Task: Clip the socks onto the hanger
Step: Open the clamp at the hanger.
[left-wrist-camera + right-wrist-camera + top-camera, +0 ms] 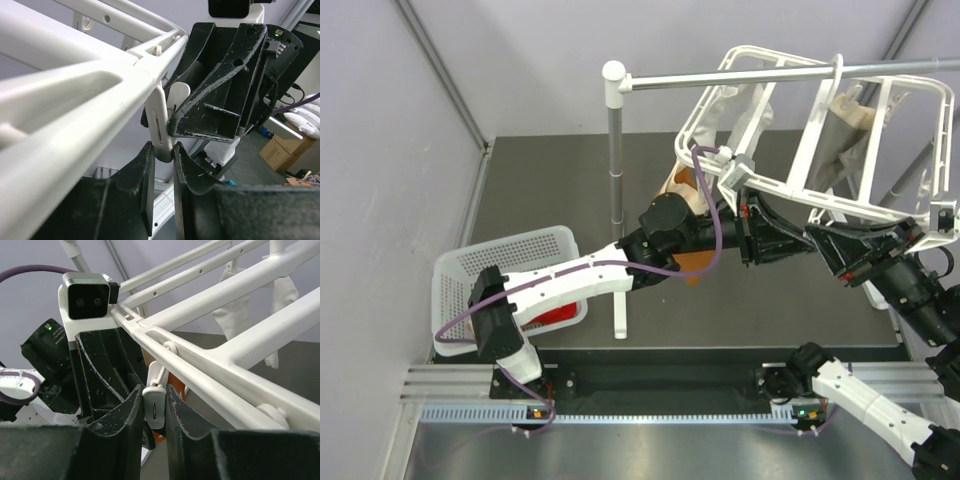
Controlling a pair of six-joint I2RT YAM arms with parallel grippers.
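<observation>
Top view: hanger (pixel 820 128) hangs tilted from grey rail (pixel 665 80) with pale socks (pixel 848 112) clipped on; both arms reach its near edge's middle; red sock (pixel 555 312) lies in basket (pixel 510 245)

Left wrist: left gripper (pixel 163 148) nearly closed, pinching clip peg (pixel 159 120) under the frame

Right wrist: right gripper (pixel 154 391) likewise narrowed, pinching a clip peg

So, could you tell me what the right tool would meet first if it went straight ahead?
The white clip peg sits between the fingers of the right tool; straight beyond it, seemingly very close, is the left tool.
</observation>
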